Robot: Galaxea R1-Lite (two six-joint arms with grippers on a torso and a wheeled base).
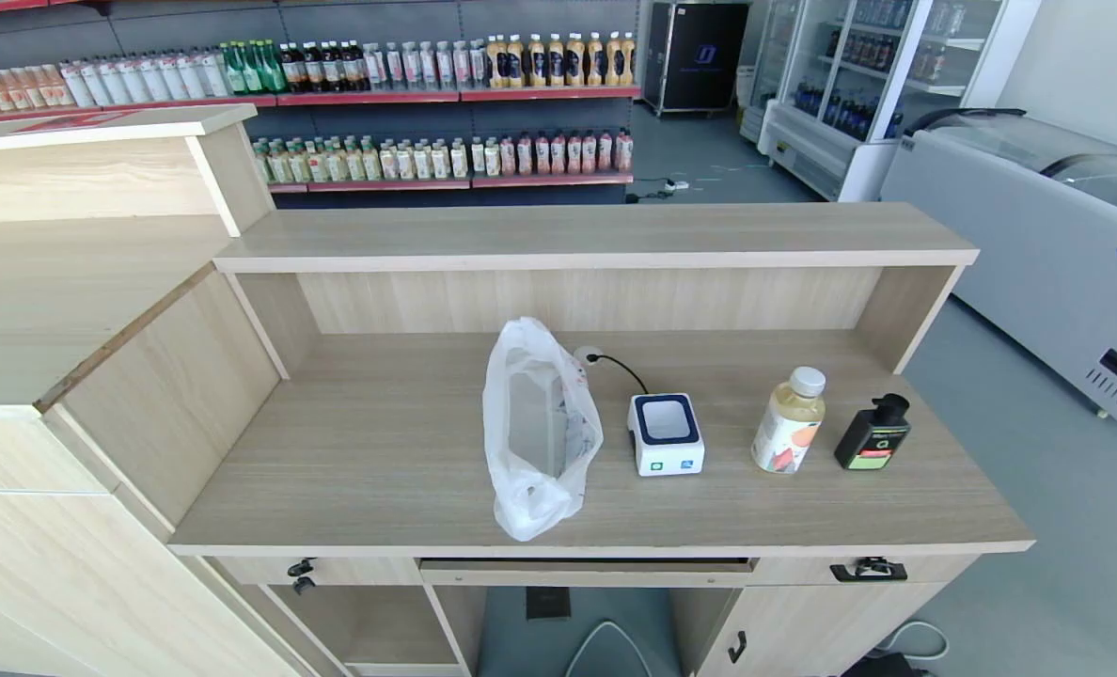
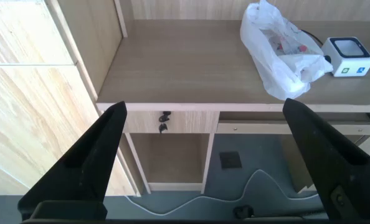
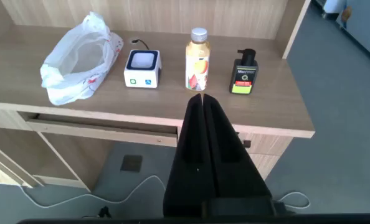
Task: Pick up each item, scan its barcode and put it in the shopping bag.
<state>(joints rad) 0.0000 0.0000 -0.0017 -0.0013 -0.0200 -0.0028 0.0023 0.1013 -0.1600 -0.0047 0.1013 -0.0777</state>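
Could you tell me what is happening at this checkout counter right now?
Nothing is being handled yet. The pale juice bottle with a white cap and the black pump bottle with a green label stand untouched on the wooden counter, right of the white box scanner. The white plastic shopping bag sits on the scanner's left. The left gripper, open, and the right gripper, shut, hang in front of the counter, holding nothing.

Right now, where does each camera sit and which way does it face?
Head view: on the robot's head, facing forward and down at the counter with shopping bag, scanner, juice bottle and black pump bottle.
Left wrist view: on the left arm, before the counter, facing it past the open left end effector.
Right wrist view: on the right arm, facing the counter past the shut right end effector.
Shared: all three show bag and scanner.
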